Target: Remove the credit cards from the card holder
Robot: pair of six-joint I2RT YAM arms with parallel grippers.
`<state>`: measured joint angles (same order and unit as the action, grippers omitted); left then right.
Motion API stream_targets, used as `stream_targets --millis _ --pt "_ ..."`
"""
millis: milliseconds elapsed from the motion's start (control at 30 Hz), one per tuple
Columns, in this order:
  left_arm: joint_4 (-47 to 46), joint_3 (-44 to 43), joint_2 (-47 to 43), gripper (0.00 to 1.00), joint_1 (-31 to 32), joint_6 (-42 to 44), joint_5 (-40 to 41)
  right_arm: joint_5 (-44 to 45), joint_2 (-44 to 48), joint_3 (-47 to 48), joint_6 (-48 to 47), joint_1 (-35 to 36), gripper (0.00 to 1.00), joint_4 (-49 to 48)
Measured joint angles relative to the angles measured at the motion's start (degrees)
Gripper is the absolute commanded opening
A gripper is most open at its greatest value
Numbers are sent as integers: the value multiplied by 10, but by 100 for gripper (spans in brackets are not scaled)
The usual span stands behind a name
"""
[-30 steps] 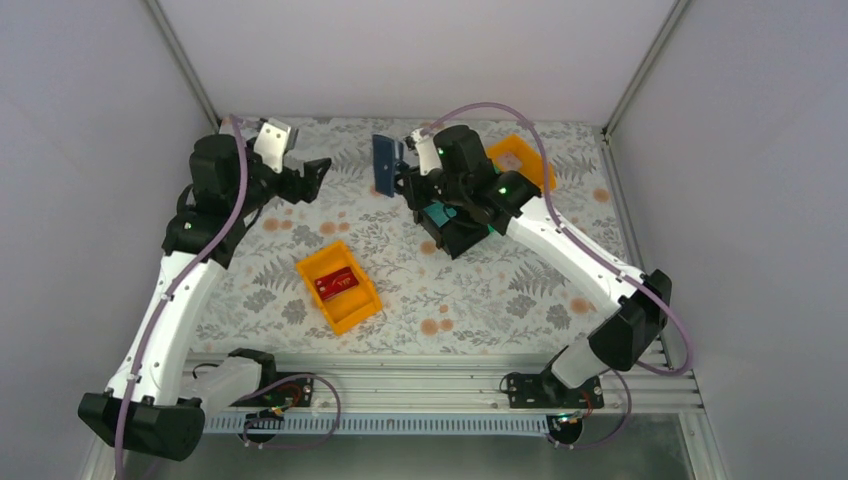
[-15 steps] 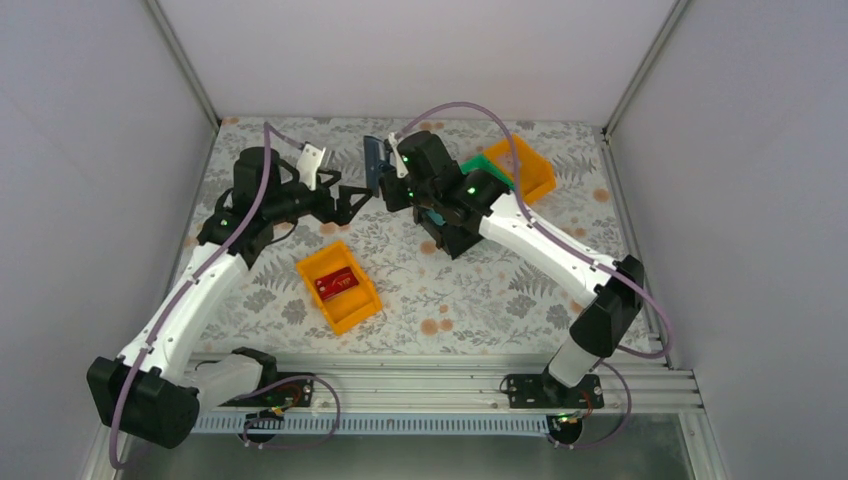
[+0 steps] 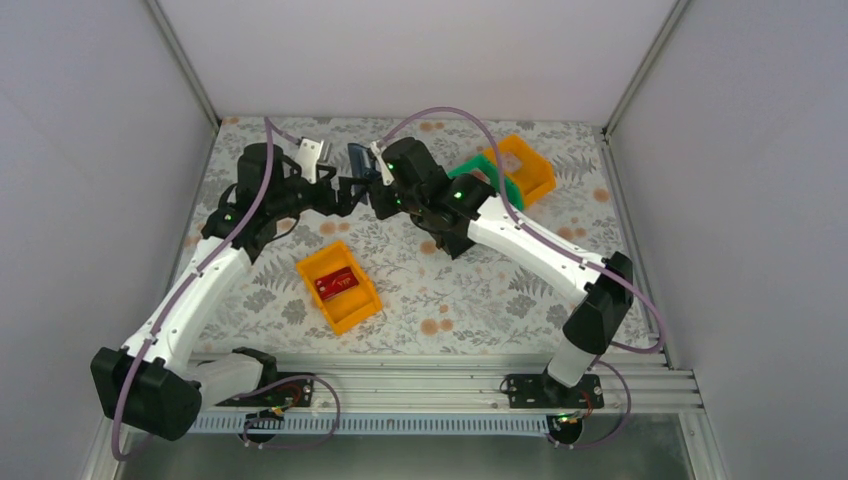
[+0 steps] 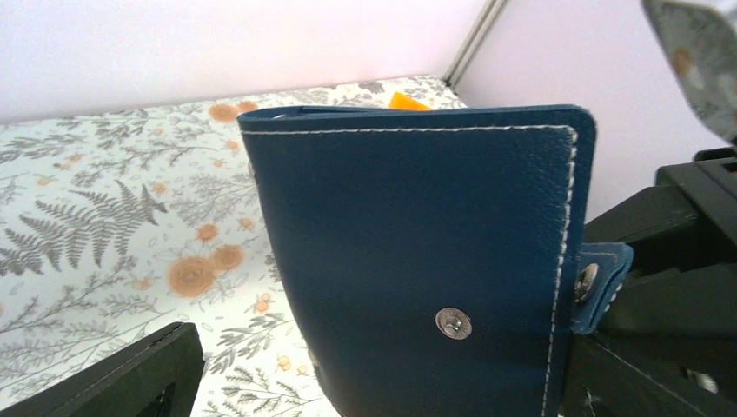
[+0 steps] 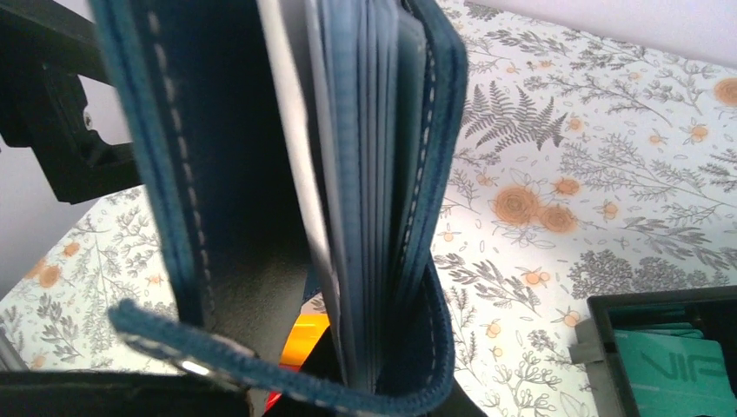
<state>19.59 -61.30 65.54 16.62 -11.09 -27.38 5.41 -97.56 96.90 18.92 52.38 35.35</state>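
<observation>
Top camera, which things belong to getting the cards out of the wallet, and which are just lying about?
Part of the job: card holder; red card in the near orange bin; teal card in the black bin.
Lying about: green bin; far orange bin, contents unclear.

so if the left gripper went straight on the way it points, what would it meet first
The wallet: it fills the view right ahead of the left gripper, whose fingers are open, and the right gripper holds it up. Depth is unclear, but it looks close.
</observation>
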Motion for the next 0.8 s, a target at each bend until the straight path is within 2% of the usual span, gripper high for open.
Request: stream_targets --millis 200,433,533,800 --pt "21 -1 -4 94 1 14 36 3 0 -2 -20 1 4 -7" --pt "49 -7 -26 75 -10 40 46 -4 47 -53 -47 -1 4 -37" --pt "57 -9 -37 71 -28 58 53 -32 80 -74 -65 -7 4 -38" --pt "58 -11 -53 51 -43 75 -36 -127 133 -108 -123 -19 4 -52"
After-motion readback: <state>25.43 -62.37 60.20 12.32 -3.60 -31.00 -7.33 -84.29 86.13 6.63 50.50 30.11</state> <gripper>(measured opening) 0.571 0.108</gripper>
